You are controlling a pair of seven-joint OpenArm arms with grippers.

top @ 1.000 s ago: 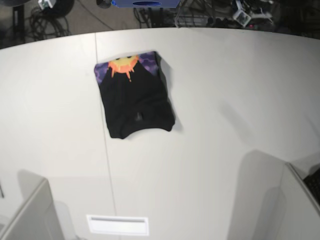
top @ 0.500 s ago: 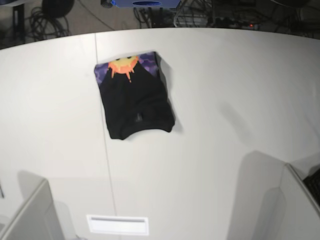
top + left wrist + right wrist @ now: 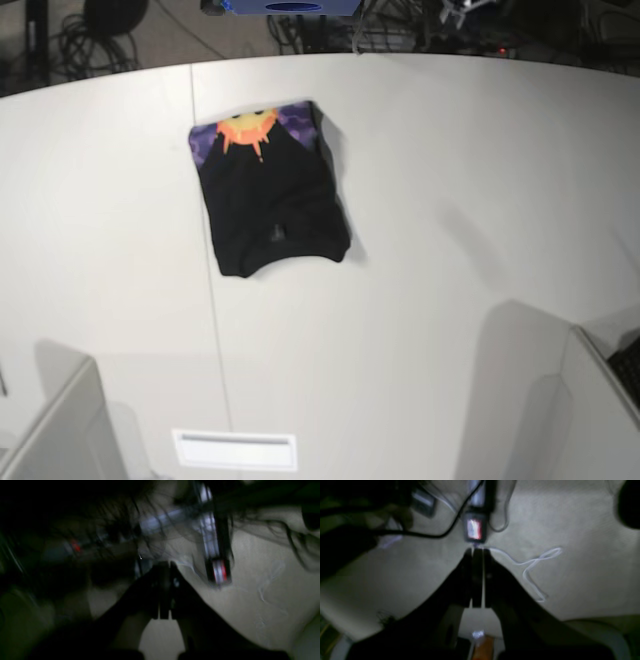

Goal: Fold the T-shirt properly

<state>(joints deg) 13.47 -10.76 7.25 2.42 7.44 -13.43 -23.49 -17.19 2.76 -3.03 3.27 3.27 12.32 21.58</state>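
Observation:
The black T-shirt (image 3: 272, 205) lies folded into a compact rectangle on the white table (image 3: 450, 200), left of centre. Its purple and orange sun print (image 3: 248, 128) shows along the far edge. Neither arm shows clearly in the base view. My left gripper (image 3: 163, 566) is shut and empty; its view is dark and blurred and looks at floor and cables, not the shirt. My right gripper (image 3: 477, 551) is also shut and empty, above pale floor.
A power strip with a red switch lies just beyond the fingertips in the left wrist view (image 3: 218, 572) and the right wrist view (image 3: 473, 528). A white cable (image 3: 532, 565) loops on the floor. Grey panels stand at the table's near corners (image 3: 60, 430) (image 3: 590, 420).
The T-shirt has not moved. A small light object among the cables at the top right edge of the base view has shifted.

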